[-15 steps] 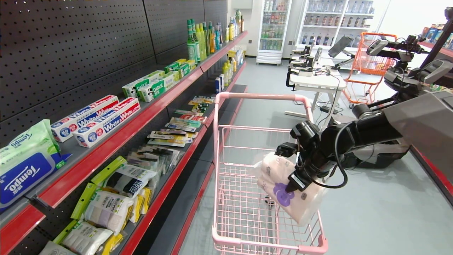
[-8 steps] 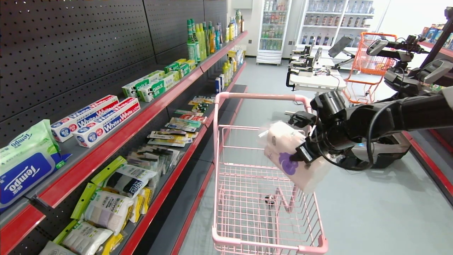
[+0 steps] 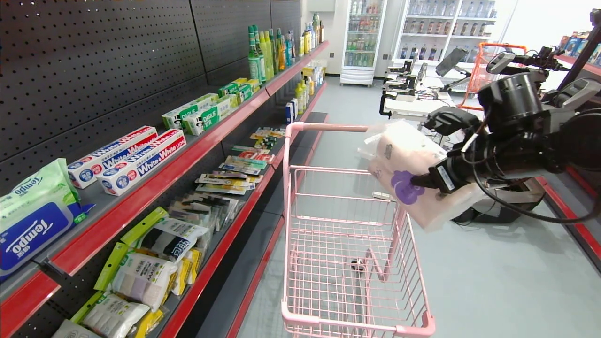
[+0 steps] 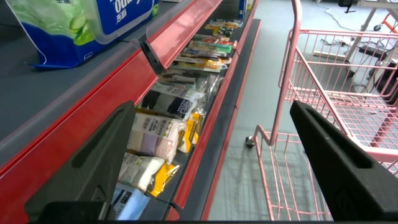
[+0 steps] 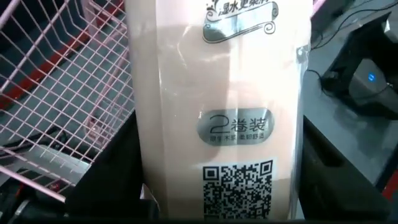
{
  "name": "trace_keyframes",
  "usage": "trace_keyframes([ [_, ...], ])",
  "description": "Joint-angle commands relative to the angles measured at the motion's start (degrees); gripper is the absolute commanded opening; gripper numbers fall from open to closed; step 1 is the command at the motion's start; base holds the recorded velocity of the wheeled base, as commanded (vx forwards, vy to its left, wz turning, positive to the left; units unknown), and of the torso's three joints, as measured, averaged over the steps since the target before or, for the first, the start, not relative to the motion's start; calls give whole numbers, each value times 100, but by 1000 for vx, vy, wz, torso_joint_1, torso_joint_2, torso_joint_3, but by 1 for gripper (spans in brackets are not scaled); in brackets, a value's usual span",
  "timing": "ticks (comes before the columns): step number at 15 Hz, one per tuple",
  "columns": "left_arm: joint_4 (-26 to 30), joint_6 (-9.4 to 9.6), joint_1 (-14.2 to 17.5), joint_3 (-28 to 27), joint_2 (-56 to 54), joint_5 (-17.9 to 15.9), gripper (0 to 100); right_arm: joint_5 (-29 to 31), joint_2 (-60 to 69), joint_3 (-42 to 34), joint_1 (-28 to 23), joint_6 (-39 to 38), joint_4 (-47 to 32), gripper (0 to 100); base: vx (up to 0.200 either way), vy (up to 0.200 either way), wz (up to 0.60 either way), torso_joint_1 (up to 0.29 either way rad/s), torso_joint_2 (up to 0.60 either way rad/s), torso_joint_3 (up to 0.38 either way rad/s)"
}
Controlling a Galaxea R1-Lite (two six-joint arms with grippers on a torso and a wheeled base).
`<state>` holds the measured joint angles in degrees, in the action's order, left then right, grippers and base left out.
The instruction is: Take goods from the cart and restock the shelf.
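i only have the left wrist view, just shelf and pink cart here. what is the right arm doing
Observer: The right claw is shut on a pink tissue pack.
Operator: where is that pack vs the cart
Observer: The head view has it in the air at the right side of the pink cart, about level with the handle, not down in the basket.
Operator: what else is stocked up top that i can't see
Observer: Two long toothpaste boxes lie side by side just beyond the wipes pack.
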<state>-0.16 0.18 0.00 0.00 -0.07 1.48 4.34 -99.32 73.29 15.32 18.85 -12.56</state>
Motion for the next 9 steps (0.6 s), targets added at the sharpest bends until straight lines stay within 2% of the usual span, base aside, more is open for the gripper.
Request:
trace_keyframes([
  [1,-2,-1,0,0,7,2,100,23,1151,-728,23,14,227,0,0,0,0,0,0,0],
  [3,-2,-1,0,0,7,2,100,129,1837,-1344,-29,14,913,0,0,0,0,0,0,0],
  [4,-2,-1,0,0,7,2,100,383,2241,-1704,-65,23,1300,0,0,0,0,0,0,0],
  [6,-2,-1,0,0,7,2,100,691,2936,-2231,-451,49,1853,0,0,0,0,0,0,0],
  [7,-2,-1,0,0,7,2,100,682,3296,-2407,-689,93,1880,0,0,0,0,0,0,0],
  [9,-2,-1,0,0,7,2,100,682,3981,-2794,-812,58,1888,0,0,0,0,0,0,0],
])
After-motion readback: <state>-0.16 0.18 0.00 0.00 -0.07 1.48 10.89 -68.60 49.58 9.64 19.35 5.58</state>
